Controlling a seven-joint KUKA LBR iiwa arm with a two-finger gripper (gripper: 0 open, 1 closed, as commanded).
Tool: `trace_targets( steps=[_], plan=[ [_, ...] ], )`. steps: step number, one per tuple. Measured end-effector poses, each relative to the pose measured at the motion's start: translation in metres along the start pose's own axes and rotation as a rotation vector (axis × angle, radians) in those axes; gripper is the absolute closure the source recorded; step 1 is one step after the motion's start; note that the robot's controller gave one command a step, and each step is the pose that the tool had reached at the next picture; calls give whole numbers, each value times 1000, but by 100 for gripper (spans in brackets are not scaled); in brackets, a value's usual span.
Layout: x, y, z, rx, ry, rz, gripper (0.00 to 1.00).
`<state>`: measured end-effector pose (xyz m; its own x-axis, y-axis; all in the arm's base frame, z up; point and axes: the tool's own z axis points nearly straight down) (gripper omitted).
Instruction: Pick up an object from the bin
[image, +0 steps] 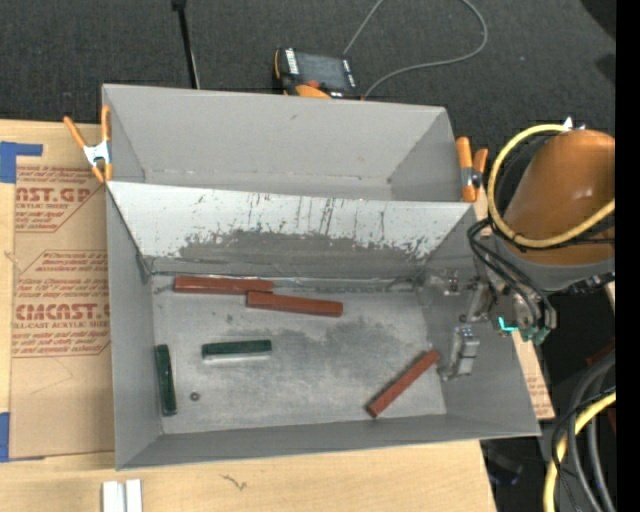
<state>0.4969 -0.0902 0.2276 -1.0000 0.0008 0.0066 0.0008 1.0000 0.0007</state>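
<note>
The gripper (461, 352), open or closed I cannot tell, hangs by the right wall of the bin (330, 355), just beside a slanted red-brown bar (402, 383) on the scuffed grey floor.

The grey bin (130, 400) holds five slim bars of two kinds. Three are reddish-brown: the back bar (210, 285) at the foot of the far wall, the middle bar (293, 303) just beside it, and the slanted bar (402, 383) near the front right. Two are dark green: the centre green bar (236, 350) and the left green bar (164, 379). One small dark speck (194, 397) lies near the latter
</note>
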Motion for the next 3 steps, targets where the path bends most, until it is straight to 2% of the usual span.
trace_targets(
  steps=[1, 2, 3],
  plan=[
    [-11, -5, 152, -1, -1, -281, 0],
    [-13, -5, 148, 1, -7, -281, 100],
    [-51, 15, 27, 4, -18, -275, 100]
  ],
)
